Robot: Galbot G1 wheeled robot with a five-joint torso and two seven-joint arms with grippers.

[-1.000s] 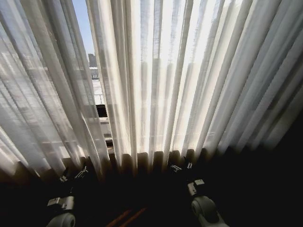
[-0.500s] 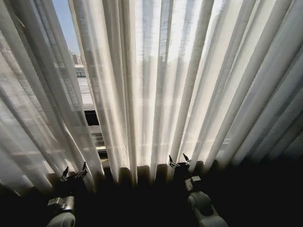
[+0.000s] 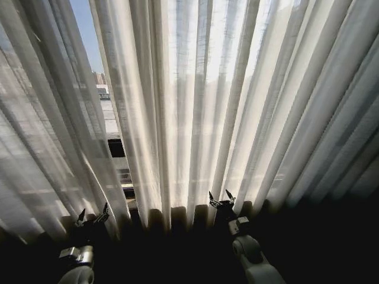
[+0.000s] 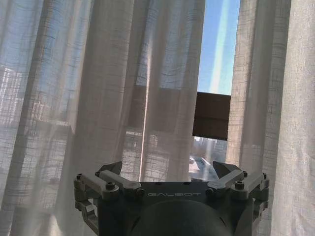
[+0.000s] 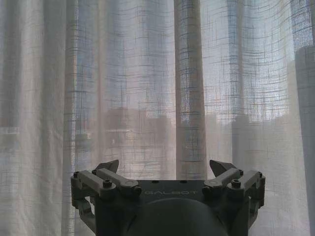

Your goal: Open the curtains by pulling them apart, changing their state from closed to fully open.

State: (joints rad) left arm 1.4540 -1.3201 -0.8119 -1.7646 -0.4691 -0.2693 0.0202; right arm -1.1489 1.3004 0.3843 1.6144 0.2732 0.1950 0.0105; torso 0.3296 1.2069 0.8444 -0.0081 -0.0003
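Observation:
Two sheer white pleated curtains hang in front of me. The left curtain [image 3: 41, 130] and the right curtain [image 3: 237, 100] are parted by a narrow gap [image 3: 100, 77] at upper left that shows sky and buildings. My left gripper [image 3: 93, 213] is open and low, just left of that gap, holding nothing. In the left wrist view the left gripper [image 4: 171, 169] faces the left curtain [image 4: 88, 88], with the gap [image 4: 216, 59] beside it. My right gripper [image 3: 219, 197] is open too, close to the right curtain's lower folds. The right gripper [image 5: 167, 167] faces the right curtain [image 5: 147, 83], apart from it.
A dark horizontal window frame bar [image 4: 211, 115] crosses the gap. The floor area [image 3: 320, 248] below the curtain hems is in deep shadow. Curtain fabric spans the whole width ahead.
The whole head view has shifted over the last second, so the camera moved. Both grippers now show higher against the curtain hems, with fingertips visible; the right one has crept slightly up and left.

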